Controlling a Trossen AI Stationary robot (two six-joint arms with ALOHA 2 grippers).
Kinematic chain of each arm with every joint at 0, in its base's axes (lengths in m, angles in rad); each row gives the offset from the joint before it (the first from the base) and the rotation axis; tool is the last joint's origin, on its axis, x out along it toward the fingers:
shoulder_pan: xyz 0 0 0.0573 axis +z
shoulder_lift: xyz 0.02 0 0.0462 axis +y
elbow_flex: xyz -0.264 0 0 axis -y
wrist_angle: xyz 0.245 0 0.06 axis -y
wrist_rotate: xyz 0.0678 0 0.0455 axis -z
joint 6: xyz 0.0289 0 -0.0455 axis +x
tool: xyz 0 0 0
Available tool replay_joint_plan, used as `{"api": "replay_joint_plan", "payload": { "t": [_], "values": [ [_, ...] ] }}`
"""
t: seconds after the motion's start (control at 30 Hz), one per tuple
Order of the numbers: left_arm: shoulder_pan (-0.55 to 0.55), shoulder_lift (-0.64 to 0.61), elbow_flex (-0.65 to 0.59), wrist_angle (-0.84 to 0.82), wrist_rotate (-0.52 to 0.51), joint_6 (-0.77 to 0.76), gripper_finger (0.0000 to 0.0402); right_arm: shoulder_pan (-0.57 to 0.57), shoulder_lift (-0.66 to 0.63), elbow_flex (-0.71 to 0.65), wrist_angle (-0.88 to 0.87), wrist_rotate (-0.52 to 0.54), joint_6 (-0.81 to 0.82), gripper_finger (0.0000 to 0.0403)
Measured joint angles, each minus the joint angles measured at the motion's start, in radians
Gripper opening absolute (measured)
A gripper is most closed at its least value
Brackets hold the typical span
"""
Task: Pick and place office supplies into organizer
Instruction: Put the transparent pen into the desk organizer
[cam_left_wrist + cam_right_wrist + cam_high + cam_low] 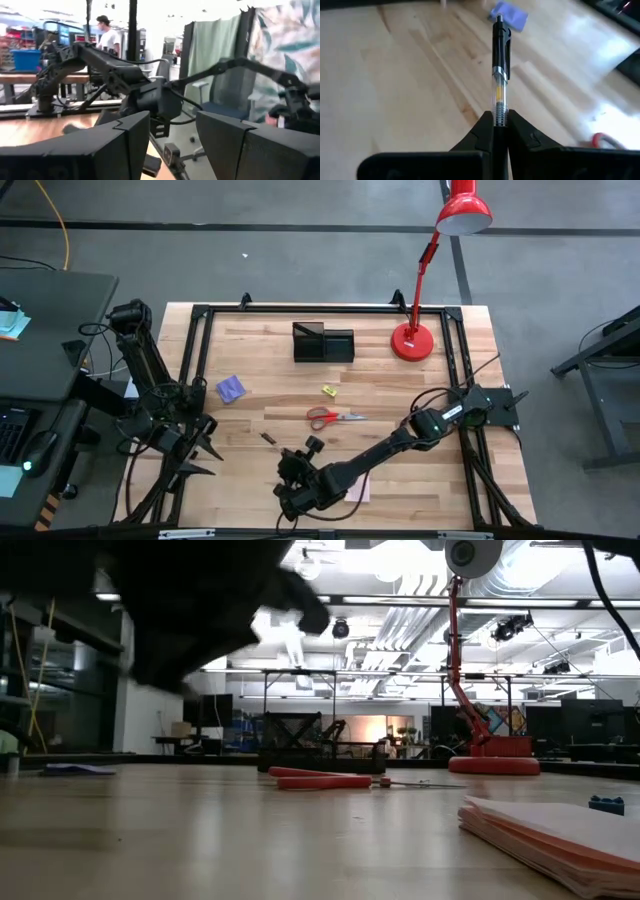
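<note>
My right gripper [500, 125] hangs over the table's near edge [288, 492], shut on a black and clear pen [500, 65]. Red-handled scissors [335, 417] and a tiny yellow piece [330, 390] lie flat mid-table. A purple note pad [231, 388] lies to the left. A pink note pad [357, 486] lies partly under my right arm. The black organizer [323, 342] stands at the far edge. My left gripper [172, 145] waits open at the table's left edge [205, 442]. My right gripper pinches the pen's clear barrel [500, 116] between its two fingertips, at the end opposite the clip. The pen runs on forward past the fingers, in line with them, its black clip end [501, 30] farthest out. It is lifted clear of the wood.
A red desk lamp stands with its round base [412, 340] right of the organizer, its head [465, 212] beyond the far edge. A black frame [200, 330] rims the table. The tiny yellow piece lies between scissors and organizer. A person [106, 35] stands in the room behind.
</note>
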Motion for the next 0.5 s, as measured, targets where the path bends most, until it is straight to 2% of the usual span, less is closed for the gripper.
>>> {"api": "replay_joint_plan", "payload": {
  "t": [0.3,0.5],
  "values": [
    [0.001,0.0,0.0,0.002,-0.148,-0.03,0.0154,0.049,-0.04,0.001,0.003,0.16,-0.021,0.001],
    [0.001,0.0,0.0,-0.021,-0.151,-0.029,0.0165,0.065,-0.044,0.001,0.03,0.196,-0.047,0.0011]
  ]
}}
